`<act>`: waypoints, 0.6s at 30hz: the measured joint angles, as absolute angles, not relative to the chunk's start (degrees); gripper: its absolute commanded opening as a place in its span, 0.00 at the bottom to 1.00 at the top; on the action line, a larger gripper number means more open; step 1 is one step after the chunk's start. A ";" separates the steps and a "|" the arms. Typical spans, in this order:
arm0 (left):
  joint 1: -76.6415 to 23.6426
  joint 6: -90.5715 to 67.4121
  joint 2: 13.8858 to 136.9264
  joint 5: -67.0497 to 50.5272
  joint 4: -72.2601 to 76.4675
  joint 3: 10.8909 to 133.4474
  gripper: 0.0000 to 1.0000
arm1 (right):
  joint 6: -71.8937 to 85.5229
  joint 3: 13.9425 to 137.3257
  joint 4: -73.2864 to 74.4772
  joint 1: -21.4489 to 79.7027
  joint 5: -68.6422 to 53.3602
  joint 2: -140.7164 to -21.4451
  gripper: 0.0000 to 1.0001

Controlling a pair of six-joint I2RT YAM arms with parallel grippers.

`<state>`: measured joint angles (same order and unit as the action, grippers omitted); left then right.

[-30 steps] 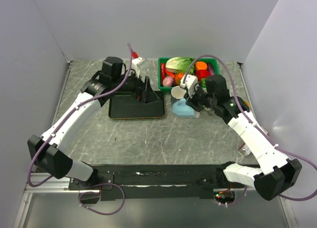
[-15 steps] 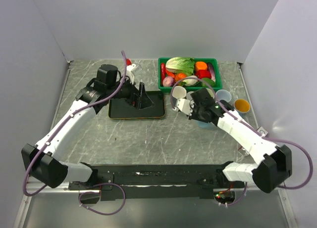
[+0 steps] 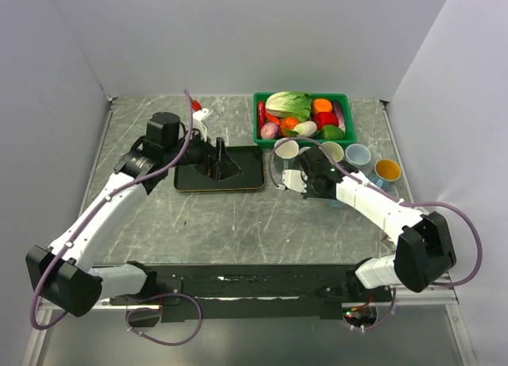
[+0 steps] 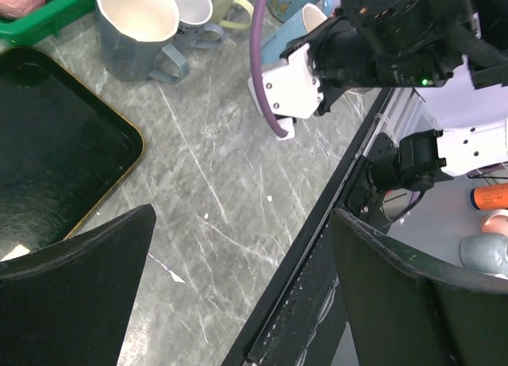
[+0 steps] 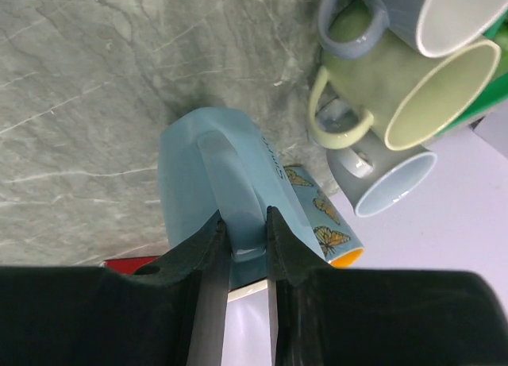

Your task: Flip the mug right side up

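My right gripper (image 5: 246,235) is shut on the handle of the light blue mug (image 5: 210,175) and holds it over the table, just in front of the row of mugs. The right wrist view shows the mug side on, with its opening hidden. In the top view the right gripper (image 3: 316,179) covers most of the mug (image 3: 336,201). My left gripper (image 3: 225,163) is open and empty above the black tray (image 3: 242,181). In the left wrist view its fingers (image 4: 79,255) stand wide apart over the table.
A grey mug (image 3: 286,149), a green mug (image 3: 332,152), a blue-grey mug (image 3: 358,154) and a butterfly mug (image 3: 387,170) stand upright in a row. A green basket (image 3: 258,120) of vegetables sits behind them. Side walls close in the table.
My right gripper has carried the light blue mug from beside the basket towards the near side and turned its wrist. My left arm has drawn back a little to the left.
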<state>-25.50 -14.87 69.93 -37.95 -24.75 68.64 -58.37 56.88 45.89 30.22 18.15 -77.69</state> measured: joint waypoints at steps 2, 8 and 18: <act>-25.28 -14.90 69.63 -37.82 -24.62 68.58 0.96 | -58.46 56.49 45.63 30.22 18.00 -78.15 0.00; -24.97 -14.92 68.07 -37.87 -23.90 67.83 0.96 | -60.58 51.99 43.07 30.04 20.01 -78.17 0.00; -24.93 -15.84 67.77 -38.13 -22.11 67.72 0.96 | -69.58 43.03 28.77 27.29 28.82 -78.15 0.00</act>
